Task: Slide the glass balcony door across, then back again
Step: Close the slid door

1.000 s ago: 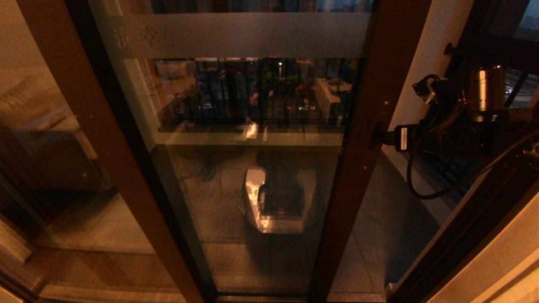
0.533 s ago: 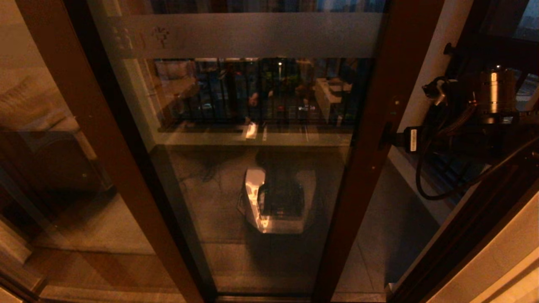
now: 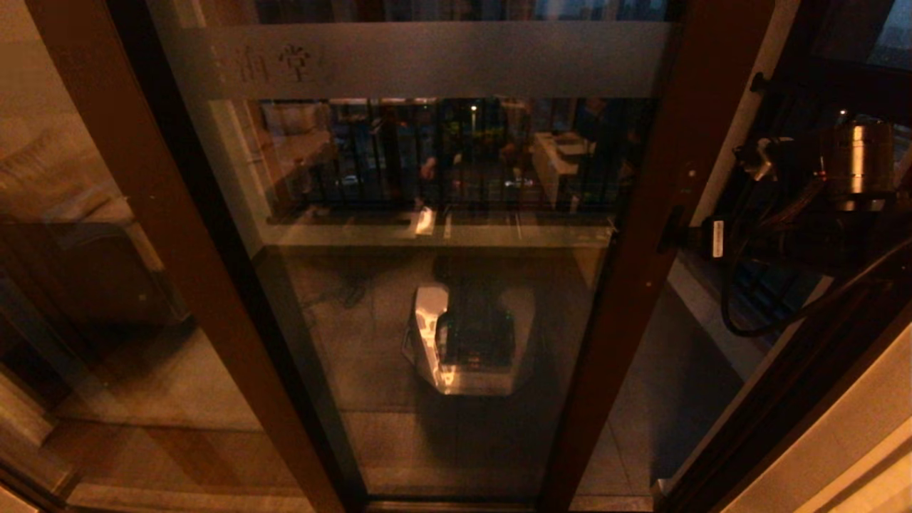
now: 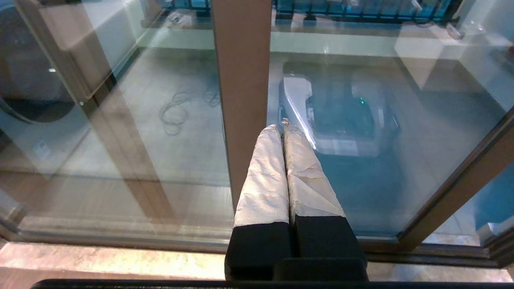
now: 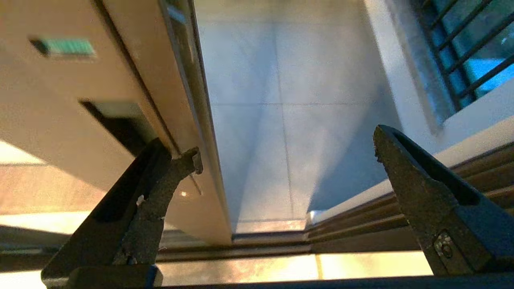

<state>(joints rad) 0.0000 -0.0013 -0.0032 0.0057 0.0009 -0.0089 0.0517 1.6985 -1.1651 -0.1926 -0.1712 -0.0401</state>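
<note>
The glass balcony door fills the middle of the head view, its frosted band with Chinese characters near the top. Its reddish-brown right stile carries a small dark handle. My right gripper reaches in from the right at handle height. In the right wrist view the right gripper is open; one finger is hooked against the stile's edge, the other finger stands free in the doorway gap. My left gripper is shut, low before the door glass, holding nothing.
A fixed brown-framed panel stands to the left. The dark door jamb and floor tracks lie to the right, with balcony floor tiles showing through the gap. The robot's base reflects in the glass.
The door's right stile has slid to the right, narrowing the gap to the jamb. My right arm moved right with it. The characters on the frosted band shifted right too.
</note>
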